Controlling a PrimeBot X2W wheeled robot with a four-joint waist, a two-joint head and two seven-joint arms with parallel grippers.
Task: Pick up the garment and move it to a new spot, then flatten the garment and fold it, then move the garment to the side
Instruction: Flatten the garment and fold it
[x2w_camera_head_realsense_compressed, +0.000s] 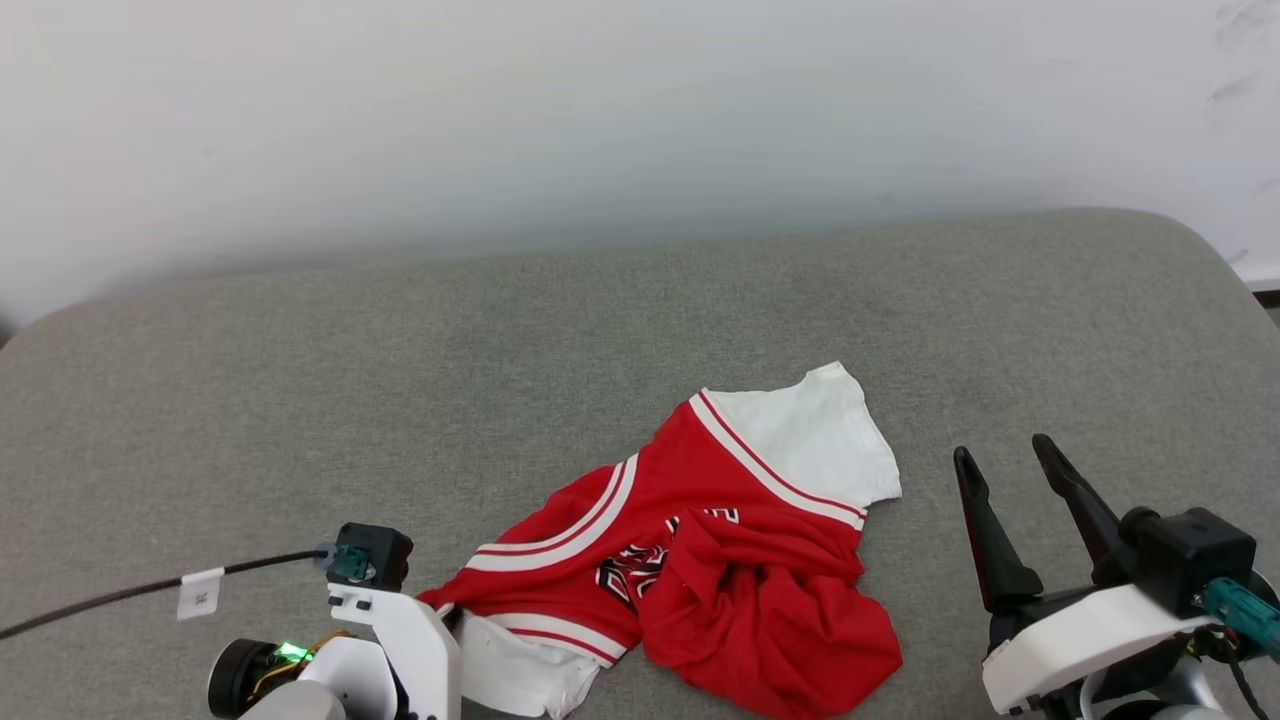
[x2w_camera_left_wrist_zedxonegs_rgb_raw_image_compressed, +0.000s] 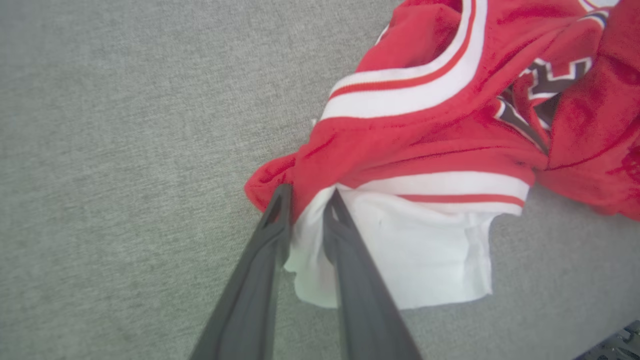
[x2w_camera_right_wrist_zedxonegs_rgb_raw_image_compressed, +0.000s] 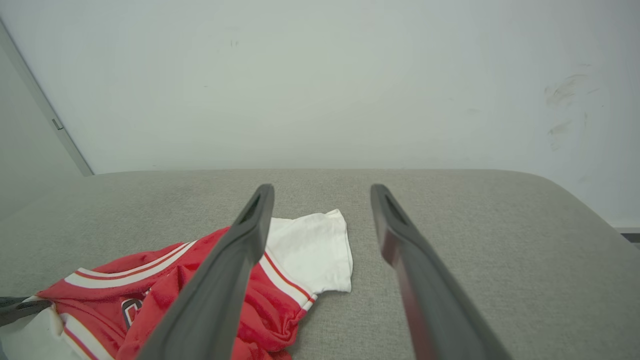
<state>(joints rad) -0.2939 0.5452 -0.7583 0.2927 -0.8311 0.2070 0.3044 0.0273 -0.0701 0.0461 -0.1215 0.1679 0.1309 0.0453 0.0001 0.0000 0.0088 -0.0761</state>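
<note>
At the near edge of the cushion (x2w_camera_head_realsense_compressed: 400, 400), your left gripper (x2w_camera_left_wrist_zedxonegs_rgb_raw_image_compressed: 307, 192) lets go of the crumpled shirt (x2w_camera_head_realsense_compressed: 720, 520) at its 7 o'clock sleeve (x2w_camera_left_wrist_zedxonegs_rgb_raw_image_compressed: 400, 240), fingers opening; your right gripper (x2w_camera_head_realsense_compressed: 1002, 450) waits wide open, empty, at 3 o'clock.

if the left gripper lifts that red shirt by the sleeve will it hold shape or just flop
Likely floppy: the garment lies crumpled in soft folds, so it should hang limp from the left gripper if lifted by its white sleeve. Probably light, since the fabric looks thin. It may drag rather than slide on the textured grey cushion.
</note>
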